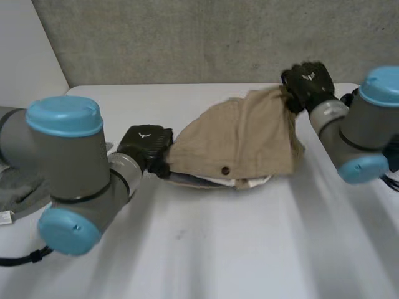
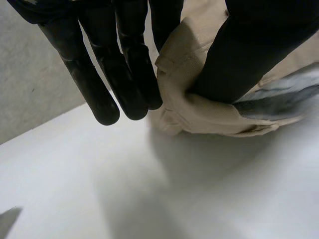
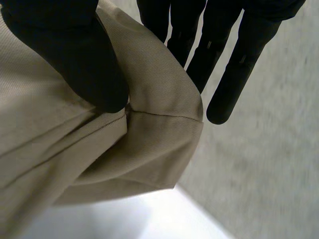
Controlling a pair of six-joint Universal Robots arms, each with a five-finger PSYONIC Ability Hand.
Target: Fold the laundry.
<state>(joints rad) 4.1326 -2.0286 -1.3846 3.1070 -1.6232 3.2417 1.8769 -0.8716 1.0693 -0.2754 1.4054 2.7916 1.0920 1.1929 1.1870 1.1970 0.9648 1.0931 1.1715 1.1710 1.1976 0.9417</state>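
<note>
Tan garment (image 1: 240, 140) hangs above the tabletop (image 1: 218, 249), between your two hands. Your left hand (image 1: 144, 144) pinches its left edge, thumb pressing the fold against straight fingers (image 2: 124, 74). Your right hand (image 1: 307, 84) holds the far right corner raised, cloth caught between thumb and fingers (image 3: 224, 64). A grey cloth (image 1: 19, 190) lies beside your left arm.

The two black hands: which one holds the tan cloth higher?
The right hand, pinching a raised corner of the tan cloth; the left hand pinches its edge lower, above the white table.
</note>
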